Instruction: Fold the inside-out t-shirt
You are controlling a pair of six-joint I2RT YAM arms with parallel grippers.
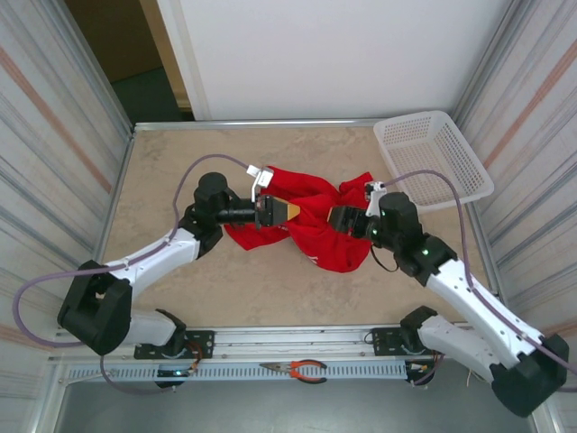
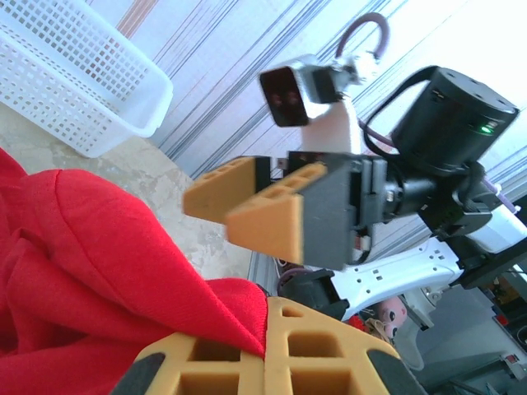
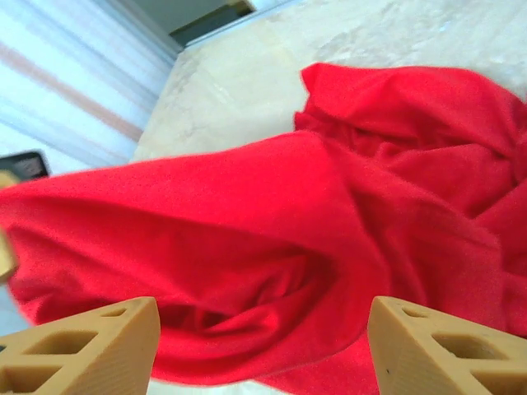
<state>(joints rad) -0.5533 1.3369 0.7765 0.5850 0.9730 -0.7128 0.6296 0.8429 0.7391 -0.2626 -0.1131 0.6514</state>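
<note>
**Left gripper pinched the red t-shirt, right gripper stood open**

At the near edge, a pair of pliers (image 1: 297,370) with red handles lay on the metal rail (image 1: 270,341) between the two arm bases. From these bases both arms reached forward and inward over the beige table (image 1: 171,171), so that the grippers faced each other near its middle.

The t-shirt (image 1: 315,230) lay there as a crumpled heap, red with a small white print showing, between the two grippers and partly under them. The left gripper (image 1: 293,210) came from the left side and was closed on a fold of the cloth. In the left wrist view, the red fabric ran down into the narrow gap between its tan fingers (image 2: 321,358) and was squeezed there. The right gripper (image 1: 338,218) came from the right side and pointed at the same heap. Its tan fingers (image 3: 90,346) stood wide apart in the right wrist view, with the cloth lying beyond them and nothing between them. The left wrist view also showed these fingers empty and apart from the fabric.

Farther back, a white plastic mesh basket (image 1: 433,158) stood at the far right corner of the table, just beyond the right wrist.
</note>
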